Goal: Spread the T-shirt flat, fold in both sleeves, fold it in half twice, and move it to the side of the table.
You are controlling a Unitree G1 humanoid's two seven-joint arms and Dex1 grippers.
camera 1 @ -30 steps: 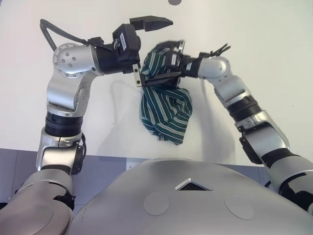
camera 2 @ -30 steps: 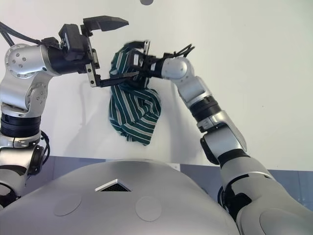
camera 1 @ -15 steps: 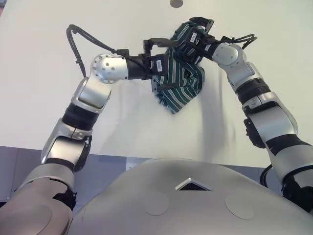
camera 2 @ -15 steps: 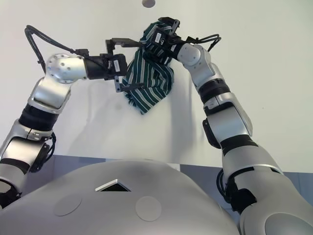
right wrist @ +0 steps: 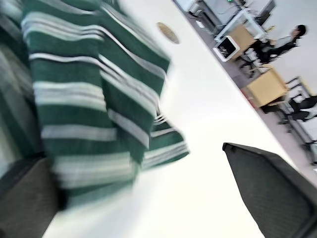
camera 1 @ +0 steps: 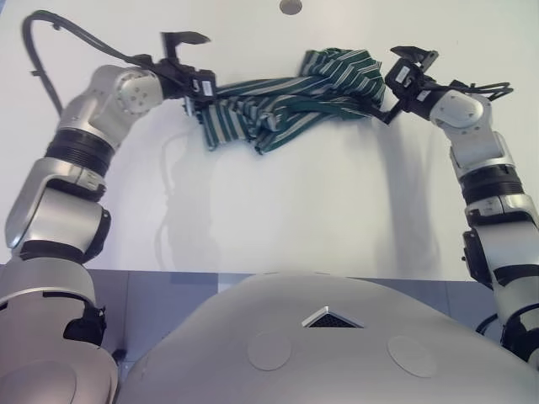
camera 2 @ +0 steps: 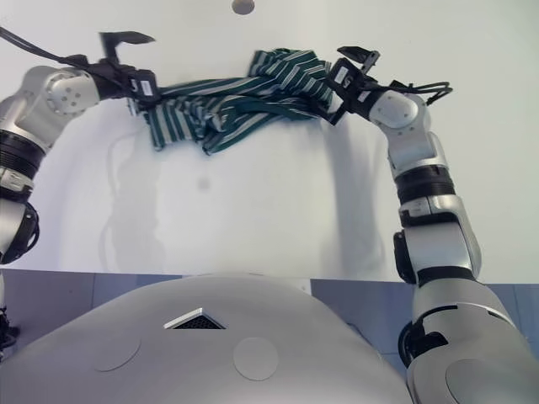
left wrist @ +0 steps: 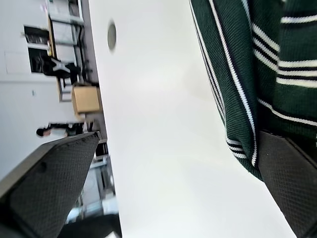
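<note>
The green T-shirt [camera 1: 286, 97] with white stripes is pulled into a long, bunched band over the far part of the white table [camera 1: 320, 202]. My left gripper [camera 1: 200, 80] is at its left end and my right gripper [camera 1: 389, 82] at its right end. Both stand open. In the left wrist view the cloth [left wrist: 257, 74] lies over one finger [left wrist: 292, 183] of the left gripper [left wrist: 178, 136], and the other finger is bare. In the right wrist view the cloth [right wrist: 84, 89] drapes over one finger [right wrist: 25, 203] of the right gripper [right wrist: 124, 158].
A round grey cable port [camera 1: 290, 7] sits in the table just beyond the shirt. The table's front edge [camera 1: 278, 274] runs close to me. The wrist views show desks and cardboard boxes [right wrist: 262, 87] in the room behind.
The shirt lay as a bundle on the table under the two grippers held close together. The arms have since carried it farther out and moved apart sideways, stretching it into a wide band.
</note>
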